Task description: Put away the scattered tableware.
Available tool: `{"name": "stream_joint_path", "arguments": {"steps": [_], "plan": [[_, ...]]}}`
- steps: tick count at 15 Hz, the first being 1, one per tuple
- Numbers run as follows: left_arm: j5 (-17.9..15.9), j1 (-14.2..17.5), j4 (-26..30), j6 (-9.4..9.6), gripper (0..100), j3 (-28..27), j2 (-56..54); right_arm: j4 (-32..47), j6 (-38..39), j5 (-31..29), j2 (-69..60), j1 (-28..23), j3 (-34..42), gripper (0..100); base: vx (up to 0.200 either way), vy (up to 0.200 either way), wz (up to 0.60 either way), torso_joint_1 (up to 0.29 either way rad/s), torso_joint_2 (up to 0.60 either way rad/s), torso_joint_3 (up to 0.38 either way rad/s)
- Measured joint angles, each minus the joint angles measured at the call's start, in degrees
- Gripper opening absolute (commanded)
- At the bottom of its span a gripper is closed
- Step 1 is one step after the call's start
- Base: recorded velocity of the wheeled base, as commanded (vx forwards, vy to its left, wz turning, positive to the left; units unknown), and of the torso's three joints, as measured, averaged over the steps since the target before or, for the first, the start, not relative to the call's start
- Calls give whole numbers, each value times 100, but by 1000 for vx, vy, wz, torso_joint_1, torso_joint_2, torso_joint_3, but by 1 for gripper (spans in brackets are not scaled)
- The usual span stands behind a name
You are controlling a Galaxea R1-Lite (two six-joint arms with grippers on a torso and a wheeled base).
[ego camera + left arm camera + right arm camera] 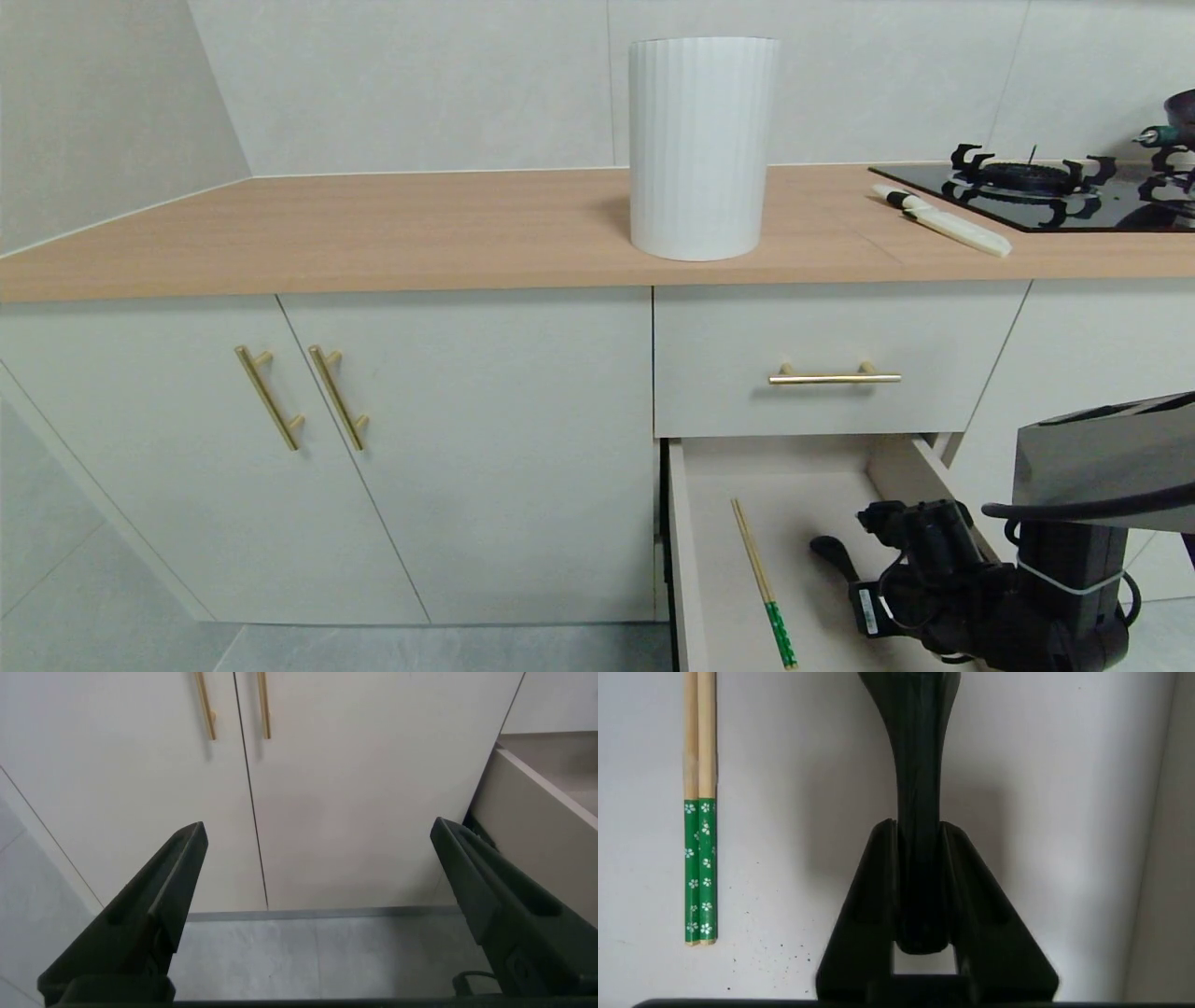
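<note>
Your right gripper [920, 873] is clamped on the handle of a black utensil [915, 756] over the middle of the open drawer [679, 551]. The chopsticks [764, 590] lie nearer the drawer's left wall, apart from the utensil. Your left gripper [318, 849] gapes wide, holding nothing, facing the cabinet doors [355, 784].

Picture edges cut off the far end of the black utensil [915, 784] and the bare ends of the chopsticks [705, 812]
</note>
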Motion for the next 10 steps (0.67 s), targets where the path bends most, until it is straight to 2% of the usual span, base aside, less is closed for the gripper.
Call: {"name": "stream_joint_path", "arguments": {"steps": [7, 10], "plan": [[-2, 0, 0, 0, 100, 0, 0, -38, 2, -11, -7, 0, 4, 100, 0, 0, 0, 0, 0, 0], [-2, 0, 0, 2, 100, 0, 0, -2, 11, -13, -380, -2, 74, 100, 0, 0, 0, 0, 0, 0]]}}
